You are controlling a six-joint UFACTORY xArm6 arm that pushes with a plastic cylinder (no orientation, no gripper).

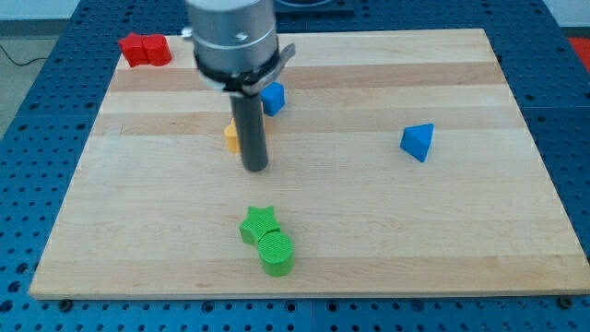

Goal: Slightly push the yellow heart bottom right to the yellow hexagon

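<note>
A pale wooden board (369, 231) lay on a blue perforated bench (37, 138), carrying a scatter of small blocks. Two red blocks (145, 50) sat touching at the board's top-left corner. A blue block (273, 98) stood near the top centre, and a yellow block (231, 138), mostly hidden behind the rod, lay just below and to its left. A blue triangular block (418, 141) rested well apart towards the view's right. Near the bottom edge, a green star (259, 223) touched a green cylinder (276, 253).
</note>
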